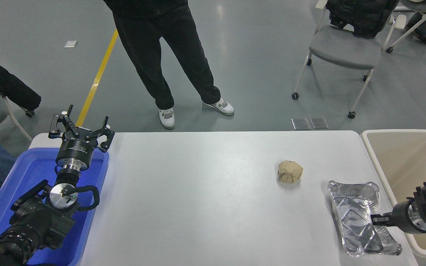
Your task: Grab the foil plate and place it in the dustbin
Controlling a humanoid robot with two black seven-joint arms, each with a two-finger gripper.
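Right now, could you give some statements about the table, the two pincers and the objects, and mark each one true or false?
1. The shiny silver foil plate lies on the white table. True.
2. The tan crumpled paper ball sits inside the beige plastic dustbin. False: it is on the table.
3. The right pincer is over the foil plate. True.
4. The left pincer holds the paper ball. False: it is open, empty, above the blue plastic tub.

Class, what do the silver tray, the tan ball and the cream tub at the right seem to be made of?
Foil plate: thin aluminium foil, shiny, with crinkled rim and embossed base.
Tan ball: probably brown paper, matt and creased.
Dustbin: likely plastic, smooth with a thick rounded rim.
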